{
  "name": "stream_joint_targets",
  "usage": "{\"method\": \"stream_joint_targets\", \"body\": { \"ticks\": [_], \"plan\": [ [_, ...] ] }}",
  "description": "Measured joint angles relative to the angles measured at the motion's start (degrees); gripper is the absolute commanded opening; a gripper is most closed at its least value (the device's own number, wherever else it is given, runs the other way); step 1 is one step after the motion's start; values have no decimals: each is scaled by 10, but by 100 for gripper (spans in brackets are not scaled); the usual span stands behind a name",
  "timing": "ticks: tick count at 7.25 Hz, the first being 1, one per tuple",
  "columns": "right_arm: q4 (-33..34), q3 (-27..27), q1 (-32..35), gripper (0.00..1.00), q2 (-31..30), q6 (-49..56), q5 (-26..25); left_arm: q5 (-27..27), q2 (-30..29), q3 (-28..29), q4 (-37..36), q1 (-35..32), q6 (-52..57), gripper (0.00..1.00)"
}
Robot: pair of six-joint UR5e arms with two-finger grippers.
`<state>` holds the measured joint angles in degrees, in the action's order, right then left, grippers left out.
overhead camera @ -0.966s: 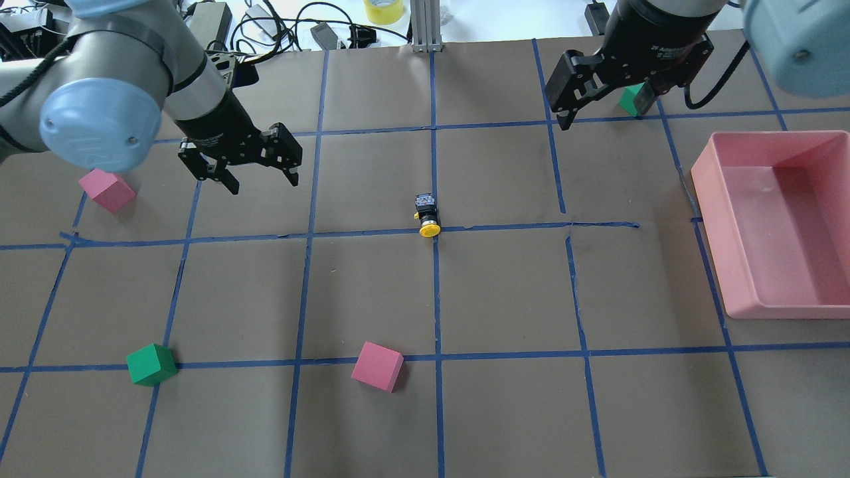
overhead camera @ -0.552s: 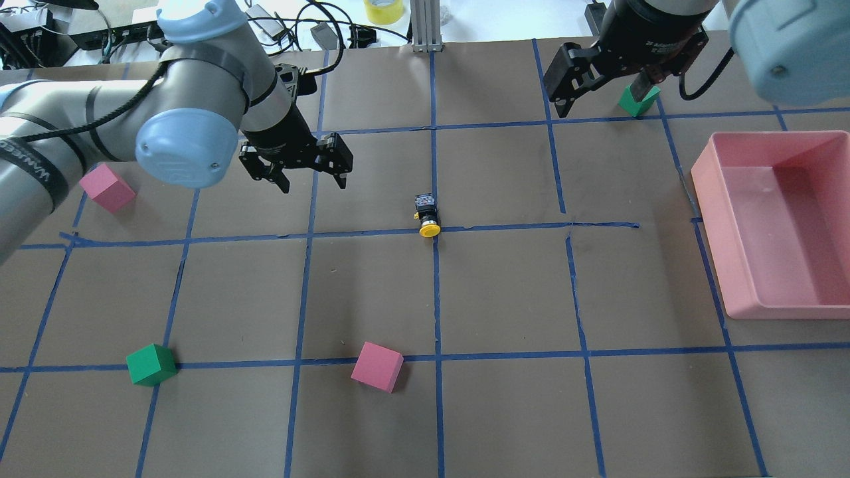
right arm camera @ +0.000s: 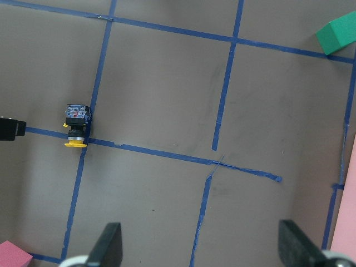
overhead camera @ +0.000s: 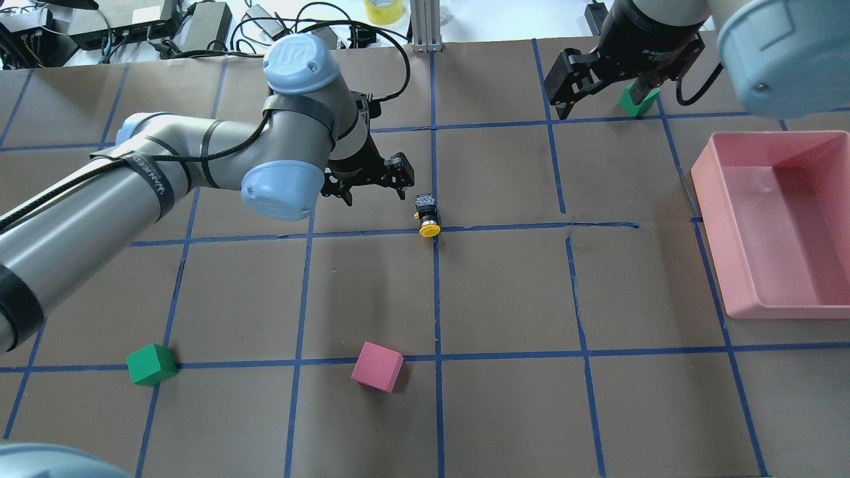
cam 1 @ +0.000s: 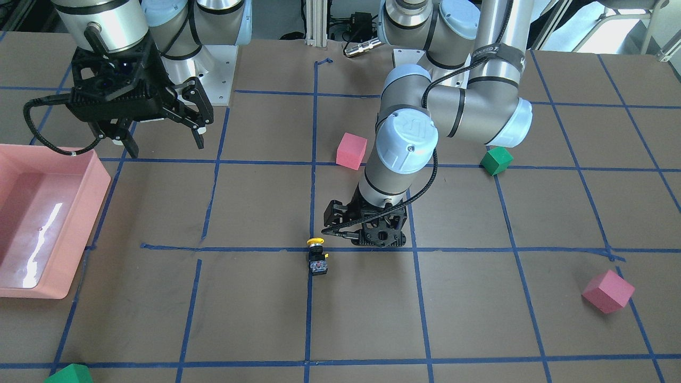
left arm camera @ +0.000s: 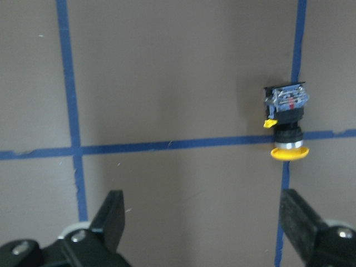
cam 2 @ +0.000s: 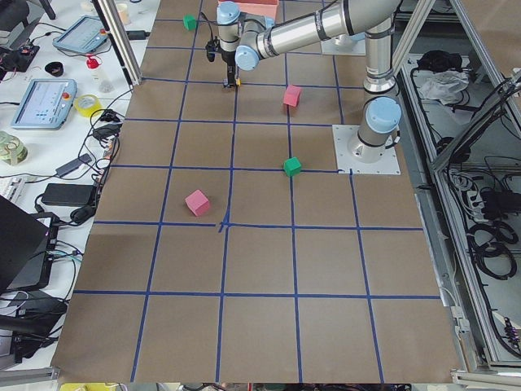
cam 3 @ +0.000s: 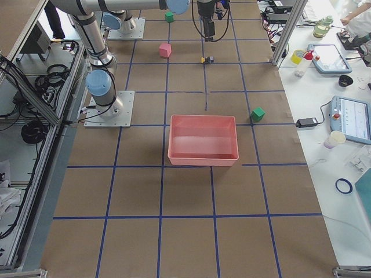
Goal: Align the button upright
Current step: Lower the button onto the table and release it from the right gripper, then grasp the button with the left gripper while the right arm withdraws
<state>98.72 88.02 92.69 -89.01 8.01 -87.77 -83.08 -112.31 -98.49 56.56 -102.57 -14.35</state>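
Note:
The button [overhead camera: 427, 214] lies on its side on a blue tape crossing at the table's middle, its yellow cap toward the robot. It also shows in the front view [cam 1: 317, 256], the left wrist view [left arm camera: 286, 125] and the right wrist view [right arm camera: 75, 127]. My left gripper [overhead camera: 372, 189] is open and empty, low over the table just left of the button and not touching it; its fingers [left arm camera: 111, 217] stand wide apart. My right gripper [overhead camera: 601, 99] is open and empty, high at the far right.
A pink bin [overhead camera: 704, 186] stands at the right edge. A pink cube [overhead camera: 377, 366] and a green cube [overhead camera: 151, 364] lie near the robot's side. Another pink cube [cam 1: 608, 291] lies far left, hidden under my left arm in the overhead view.
My left arm has swung right across the table, bringing its open gripper next to the button. The right gripper has shifted slightly away. The button has not moved.

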Motion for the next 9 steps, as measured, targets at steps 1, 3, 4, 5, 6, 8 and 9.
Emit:
{"method": "stream_joint_targets", "body": {
  "ticks": [1, 3, 4, 5, 6, 8, 9],
  "plan": [
    [-1, 0, -1, 100, 0, 0, 0, 6, -19, -1, -19, -13, -19, 100],
    [-21, 0, -2, 100, -2, 0, 0, 16, -48, -1, -48, -28, -39, 100],
    [-35, 0, -2, 100, -2, 0, 0, 17, -61, -1, -62, -33, -50, 100],
    [-40, 0, -3, 100, -3, 2, 0, 17, -70, -1, -73, -37, -55, 100],
    [-42, 0, -3, 100, -2, 5, 1, 17, -78, -1, -81, -39, -58, 95],
    [-46, 0, -2, 100, 2, 7, 2, 23, -88, -1, -89, -49, -65, 54],
    [-46, -1, -2, 100, 2, 8, 4, 26, -89, -2, -88, -56, -70, 38]
  ]
}}
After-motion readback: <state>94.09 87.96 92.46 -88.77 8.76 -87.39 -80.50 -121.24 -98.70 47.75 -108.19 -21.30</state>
